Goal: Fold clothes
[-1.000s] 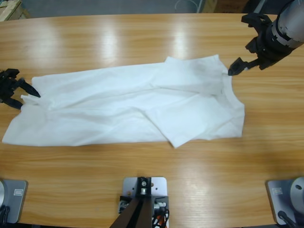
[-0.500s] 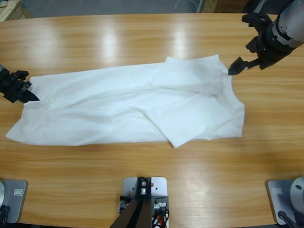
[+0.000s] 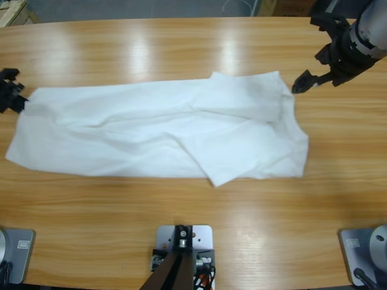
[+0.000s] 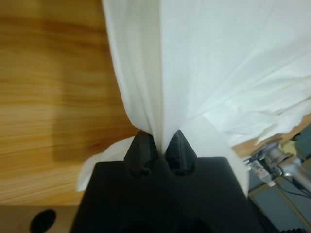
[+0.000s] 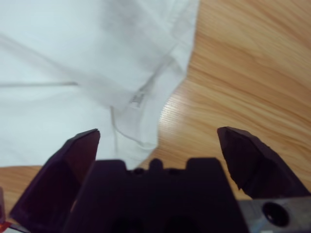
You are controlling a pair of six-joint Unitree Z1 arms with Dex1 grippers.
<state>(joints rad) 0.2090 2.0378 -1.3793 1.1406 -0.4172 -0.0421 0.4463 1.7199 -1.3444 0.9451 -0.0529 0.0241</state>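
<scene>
The white T-shirt (image 3: 163, 134) lies stretched lengthwise across the middle of the wooden table (image 3: 181, 54), its hem end toward nine o'clock and its neck end toward three o'clock, with a loose flap folded over and pointing toward six o'clock.

The left gripper (image 3: 11, 96) sits at the nine o'clock edge, its jaws pressed together on a bunched pinch of the shirt's corner — the left wrist view shows the fabric fanning out from between the two black tips (image 4: 159, 148). The right gripper (image 3: 314, 75) hangs at about two o'clock, just beside the collar corner, jaws spread wide and holding nothing; in the right wrist view (image 5: 158, 145) the neck seam and a small label lie ahead of the left jaw, with bare wood ahead of the right.

The step in hand looks like lifting the already folded shirt by its hem end and drawing it toward nine o'clock. To do it well, the right gripper should come down over the shoulder edge near the collar and take both layers, not just the ribbing — thin cloth slips. The left should lift its pinch up off the table and pull toward nine o'clock, so the wrinkles through the middle ease out as the whole shirt slides sideways.
</scene>
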